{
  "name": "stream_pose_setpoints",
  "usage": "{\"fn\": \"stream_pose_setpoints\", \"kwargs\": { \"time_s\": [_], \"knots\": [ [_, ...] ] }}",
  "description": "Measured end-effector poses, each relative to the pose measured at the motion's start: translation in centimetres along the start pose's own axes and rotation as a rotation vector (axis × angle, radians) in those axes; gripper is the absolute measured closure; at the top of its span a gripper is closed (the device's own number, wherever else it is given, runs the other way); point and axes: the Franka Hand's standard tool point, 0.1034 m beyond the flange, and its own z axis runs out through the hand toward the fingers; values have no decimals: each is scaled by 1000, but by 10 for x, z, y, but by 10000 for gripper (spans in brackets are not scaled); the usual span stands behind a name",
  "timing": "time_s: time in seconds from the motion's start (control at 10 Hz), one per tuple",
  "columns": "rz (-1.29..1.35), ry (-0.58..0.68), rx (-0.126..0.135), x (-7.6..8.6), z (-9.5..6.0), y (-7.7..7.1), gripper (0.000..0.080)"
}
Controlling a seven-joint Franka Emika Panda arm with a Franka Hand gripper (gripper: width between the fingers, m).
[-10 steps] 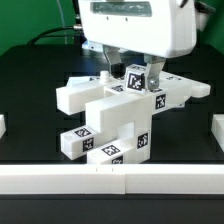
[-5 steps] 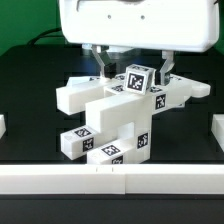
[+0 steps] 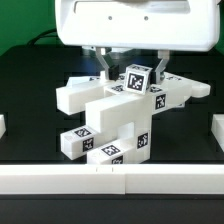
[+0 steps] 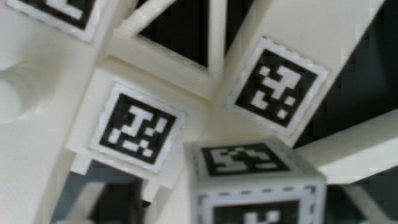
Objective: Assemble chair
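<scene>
**Chair assembly, approach to a grasp.** The gripper (image 3: pixel 134 66) is held directly above the partly built chair (image 3: pixel 112 118), which is stood on the black table (image 3: pixel 30 135) beneath the end effector. The fingers (image 3: pixel 103 62) are seen apart, one to each side of the uppermost tagged block (image 3: pixel 137 78). A gap is visible only between the left finger and the block, and nothing is clamped. In the wrist view this block (image 4: pixel 249 178) is shown just under the gripper, with the cross-braced plate (image 4: pixel 89 68) beyond it; the fingertips themselves are seen there at the bottom edge. The step in hand is judged to be the taking hold of the top block or of the part behind it; which of the two cannot be told. For the next move, the fingers would need to be centred on the part and brought together squarely, so that the pieces below are not tipped.
</scene>
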Motion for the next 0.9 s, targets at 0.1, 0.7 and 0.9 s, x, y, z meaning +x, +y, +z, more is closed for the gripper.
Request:
{"fn": "stream_pose_setpoints", "kwargs": {
  "time_s": [0.1,0.7,0.9],
  "knots": [
    [10,0,0,0,0,0,515],
    [287,-2,1,0,1,0,515],
    [411,-2,2,-1,1,-1,515]
  ]
}}
